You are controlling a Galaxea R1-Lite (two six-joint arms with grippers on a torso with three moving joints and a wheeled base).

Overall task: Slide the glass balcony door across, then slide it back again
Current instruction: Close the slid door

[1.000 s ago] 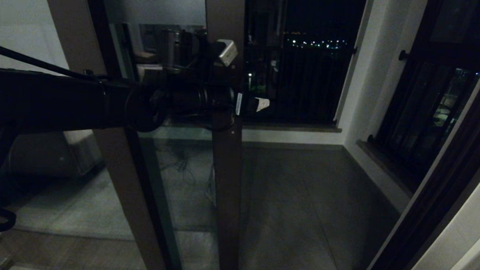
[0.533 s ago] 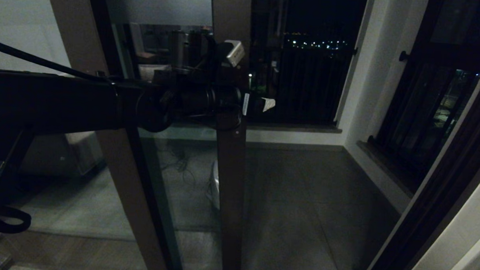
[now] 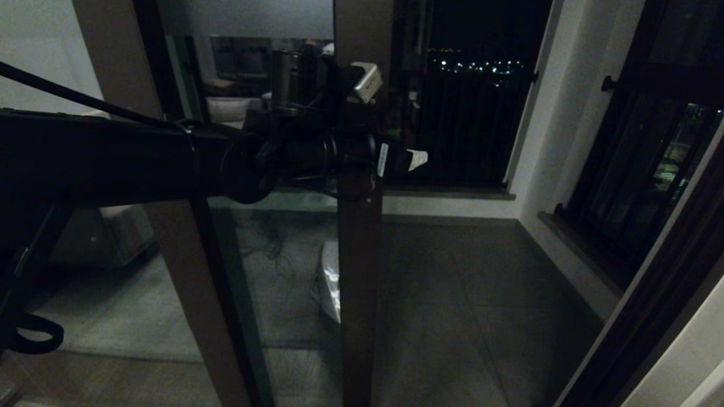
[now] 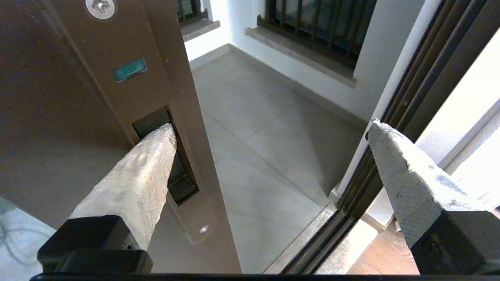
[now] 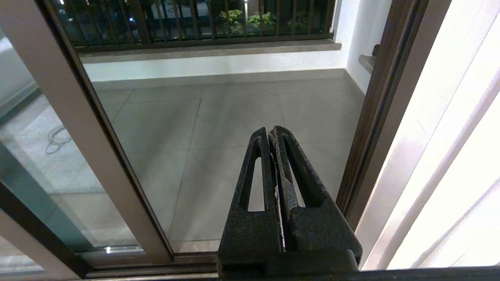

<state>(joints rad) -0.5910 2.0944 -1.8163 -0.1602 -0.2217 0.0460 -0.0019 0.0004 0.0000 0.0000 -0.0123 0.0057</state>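
The glass balcony door [image 3: 356,275] stands partly across the doorway, with a dark brown stile and a frosted top band [image 3: 242,9]. My left arm reaches in from the left at mid height, and the left gripper [image 3: 393,159] is at the stile. In the left wrist view the left gripper [image 4: 269,125] is open wide. One padded finger [image 4: 156,148] sits in the recessed pull slot [image 4: 177,171]; the other finger [image 4: 394,164] hangs free over the opening. The right gripper [image 5: 271,130] is shut on nothing, low down, facing the doorway; the door's stile [image 5: 78,128] is beside it.
A second brown-framed pane [image 3: 120,50] overlaps behind the door at left. The dark jamb and its track [image 3: 654,298] bound the opening at right. Beyond lie the tiled balcony floor [image 3: 455,303], barred windows [image 3: 461,128], and a white object [image 3: 329,280] behind the glass.
The door's stile has slid to the right, and my left gripper has moved right with it, its finger in the pull slot. The opening to the jamb is narrower.
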